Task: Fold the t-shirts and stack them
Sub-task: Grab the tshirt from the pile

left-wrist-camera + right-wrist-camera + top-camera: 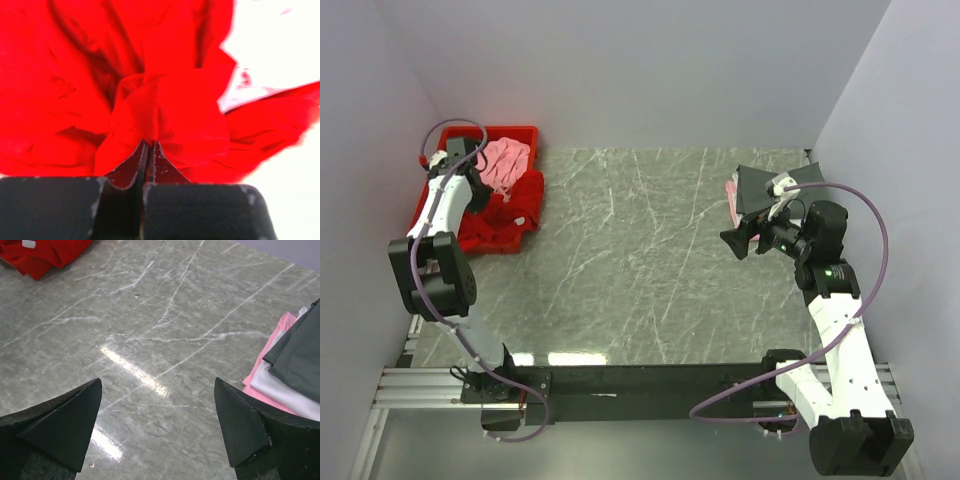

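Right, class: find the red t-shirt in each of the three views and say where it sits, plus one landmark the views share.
Top external: red t-shirt at far left, draped over the red bin's right side.
Left wrist: it fills the picture, pinched in the shut left hand.
Right wrist: top left corner.
Landmark: the marbled table, seen in top and right wrist views.

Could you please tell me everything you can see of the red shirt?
The red shirt is bright, soft cloth, unfolded and heavily crumpled. It lies bunched in the bin at the far left of the table, next to a pink shirt, and part of it spills over the bin's rim onto the table. The left hand is shut on a fold of it. What looks like a small white label shows at one edge.
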Controlling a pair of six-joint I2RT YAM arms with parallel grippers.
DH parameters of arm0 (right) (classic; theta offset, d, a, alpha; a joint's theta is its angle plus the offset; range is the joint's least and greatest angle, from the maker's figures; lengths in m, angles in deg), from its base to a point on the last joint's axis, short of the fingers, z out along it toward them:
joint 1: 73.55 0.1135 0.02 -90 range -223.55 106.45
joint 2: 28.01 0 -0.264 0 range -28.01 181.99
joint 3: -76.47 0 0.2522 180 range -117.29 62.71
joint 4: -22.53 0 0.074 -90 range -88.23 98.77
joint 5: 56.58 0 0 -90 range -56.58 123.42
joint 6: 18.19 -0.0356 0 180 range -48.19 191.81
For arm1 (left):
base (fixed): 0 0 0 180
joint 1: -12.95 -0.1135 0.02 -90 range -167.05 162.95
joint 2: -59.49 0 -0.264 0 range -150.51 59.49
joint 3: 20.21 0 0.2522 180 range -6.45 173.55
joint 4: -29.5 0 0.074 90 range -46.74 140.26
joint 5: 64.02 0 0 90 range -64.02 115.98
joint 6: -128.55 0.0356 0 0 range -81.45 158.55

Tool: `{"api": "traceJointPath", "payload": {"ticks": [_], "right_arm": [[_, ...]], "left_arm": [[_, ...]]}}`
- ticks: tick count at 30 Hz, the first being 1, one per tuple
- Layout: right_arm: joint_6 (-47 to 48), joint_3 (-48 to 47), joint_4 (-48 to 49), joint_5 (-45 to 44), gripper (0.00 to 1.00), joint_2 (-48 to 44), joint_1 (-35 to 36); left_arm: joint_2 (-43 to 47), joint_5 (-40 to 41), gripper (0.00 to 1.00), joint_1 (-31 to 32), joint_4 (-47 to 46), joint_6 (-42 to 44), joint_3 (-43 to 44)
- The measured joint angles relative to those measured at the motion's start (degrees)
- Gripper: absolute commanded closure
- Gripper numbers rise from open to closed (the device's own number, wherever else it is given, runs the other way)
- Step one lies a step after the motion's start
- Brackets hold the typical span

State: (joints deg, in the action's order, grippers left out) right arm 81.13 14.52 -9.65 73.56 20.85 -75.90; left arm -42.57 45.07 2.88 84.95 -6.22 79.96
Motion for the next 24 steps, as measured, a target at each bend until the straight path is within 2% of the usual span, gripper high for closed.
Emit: {"api": "traceJointPath", "payload": {"ticks": [4,6,9,13,18,24], "right_arm": [[-0.02,0.00,-0.07,0.04,0.01,0.00,-0.57],[-0.02,0.00,-0.07,0.09,0.01,0.00,-0.81],[-0.02,0.00,-0.09,0.09,0.02,0.04,-0.92],[-0.02,0.00,-0.09,0.09,0.02,0.07,-1.14],[0.00,0.00,-0.09,0.13,0.02,0.07,-1.62],[0.00,0.00,-0.09,0.37,0.02,0.00,-2.49]], "left_arm": [[5.25,-4.48,1.00,-0.74,-4.33,3.26,-3.02],[10.97,-8.33,1.00,-0.81,-7.32,5.09,-5.38],[20.63,-15.89,1.00,-0.76,-12.76,8.17,-7.02],[28.70,-27.21,0.99,-0.76,-18.49,10.73,-4.94],[30.75,-42.14,0.99,0.11,-24.61,10.67,0.76],[30.75,-51.28,0.99,7.30,-27.78,9.68,5.57]]}}
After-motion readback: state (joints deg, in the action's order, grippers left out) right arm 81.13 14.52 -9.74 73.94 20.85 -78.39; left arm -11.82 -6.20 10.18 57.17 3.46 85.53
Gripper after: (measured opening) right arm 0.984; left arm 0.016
